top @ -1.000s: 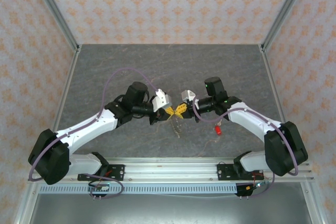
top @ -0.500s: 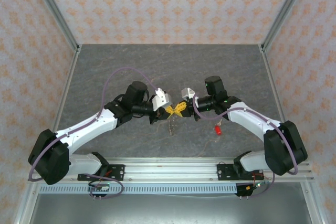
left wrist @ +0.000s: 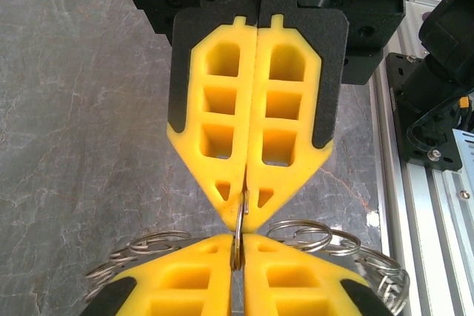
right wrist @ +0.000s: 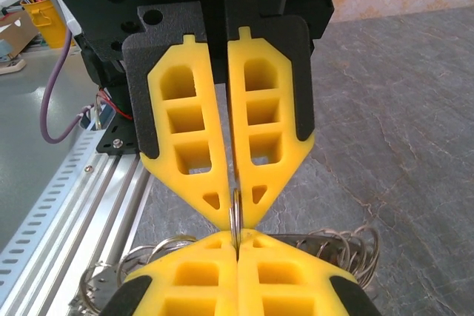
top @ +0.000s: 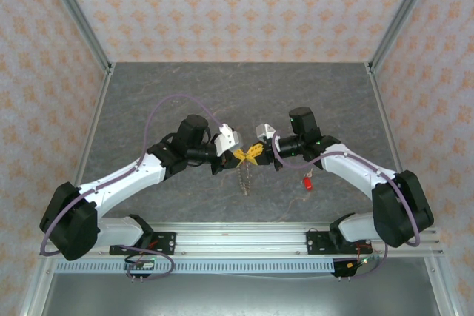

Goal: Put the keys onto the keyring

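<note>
The keyring (left wrist: 242, 216) is a thin silver metal ring seen edge-on, with several small wire loops (left wrist: 312, 234) fanning out from it. Both grippers meet tip to tip over the table's middle and pinch it. My left gripper (left wrist: 241, 240) is shut on the ring's lower edge, and the right gripper (left wrist: 245, 212) bites it from the far side. In the right wrist view, my right gripper (right wrist: 237, 236) is shut on the keyring (right wrist: 236, 209), facing the left gripper (right wrist: 235, 216). From above, the loops (top: 244, 179) hang below the left gripper (top: 238, 158) and right gripper (top: 254, 153). A small red tag (top: 306, 180) lies by the right forearm.
The grey marbled table (top: 170, 101) is walled by patterned panels. An aluminium rail (top: 244, 236) carrying both arm bases runs along the near edge. A purple cable (top: 167, 105) loops over the left arm.
The hanging bunch of wire loops has swung slightly left and now hangs straighter below the jaws. Both grippers have stayed joined on the ring with hardly any motion.
</note>
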Robot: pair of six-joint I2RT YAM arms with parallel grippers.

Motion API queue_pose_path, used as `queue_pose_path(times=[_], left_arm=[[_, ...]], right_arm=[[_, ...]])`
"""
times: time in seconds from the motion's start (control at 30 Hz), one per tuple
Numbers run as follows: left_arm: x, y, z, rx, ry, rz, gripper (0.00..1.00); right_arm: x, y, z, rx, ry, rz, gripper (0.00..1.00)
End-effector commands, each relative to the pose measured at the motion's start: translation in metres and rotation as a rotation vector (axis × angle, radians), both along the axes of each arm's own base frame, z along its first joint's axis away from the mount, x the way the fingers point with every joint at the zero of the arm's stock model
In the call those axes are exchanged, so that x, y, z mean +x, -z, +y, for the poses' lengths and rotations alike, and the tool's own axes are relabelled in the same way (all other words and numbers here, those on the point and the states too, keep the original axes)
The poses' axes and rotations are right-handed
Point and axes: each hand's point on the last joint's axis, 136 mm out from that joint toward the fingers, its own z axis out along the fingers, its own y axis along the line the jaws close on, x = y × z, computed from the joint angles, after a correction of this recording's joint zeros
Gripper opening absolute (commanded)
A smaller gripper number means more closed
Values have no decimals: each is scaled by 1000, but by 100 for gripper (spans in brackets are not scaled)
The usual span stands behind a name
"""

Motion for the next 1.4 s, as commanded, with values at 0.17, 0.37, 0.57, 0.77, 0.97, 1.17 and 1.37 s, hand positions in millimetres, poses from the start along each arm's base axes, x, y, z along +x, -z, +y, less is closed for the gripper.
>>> queue_pose_path(times=[0.17,0.37,0.57,0.77,0.97,1.17,1.37], left_arm=[[12,-21,-2,-23,-34,-68,11],[15,-26,-4,-37,-44,-78,12],[18,-29,-4,-46,-57,-89,7],[23,-30,1,-39,-102,-104,0],[27,-34,9,-48,-161,-144,0],[26,-36,11,-63,-171,-150,0],[30,-35,12,-83,-204,-143,0]], right_arm=[[-11,-25,7,72,-89,-42,1],[-13,-23,8,64,-94,-36,1],[-15,-19,8,47,-91,-31,4],[-8,-17,5,4,-24,-38,14],[23,-26,-9,-2,274,-30,29],[76,-41,-69,54,860,36,25],[96,-24,-142,13,1351,211,19]])
